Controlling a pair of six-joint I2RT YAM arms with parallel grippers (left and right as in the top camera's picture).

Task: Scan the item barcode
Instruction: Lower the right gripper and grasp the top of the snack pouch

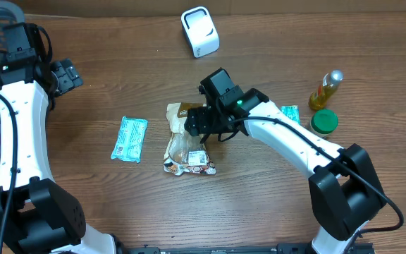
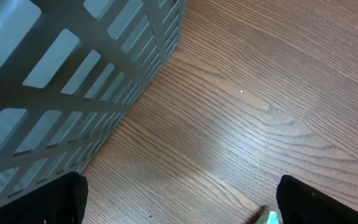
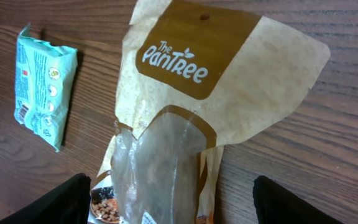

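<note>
The right gripper [image 3: 176,208] hangs with its jaws wide apart. One black finger [image 3: 48,199] shows at each lower corner of the wrist view, and between them lies the brown paper snack bag with the clear window [image 3: 229,81]. The fingers stand either side of the bag, but I cannot tell whether they touch it yet.

From overhead, the bag lies flat near the middle of the wooden table [image 1: 104,204], with its long axis running roughly 12 to 6 o'clock. The gripper sits over the upper half, toward the bag's 3 o'clock edge. So the jaws close across the narrow width, which I'd judge the sensible way to take it. A pale label sits near the 6 o'clock end, too small to read as a barcode.

The white, box-shaped scanner [image 1: 200,32] stands at about 12 o'clock from the bag, well apart. A teal foil packet [image 1: 130,139] lies at 9 o'clock.

The left gripper [image 2: 179,214] is also spread wide and empty, far off at 10 o'clock beside the grey slatted plastic basket [image 2: 55,74]. The right arm is plainly the nearer one.
</note>
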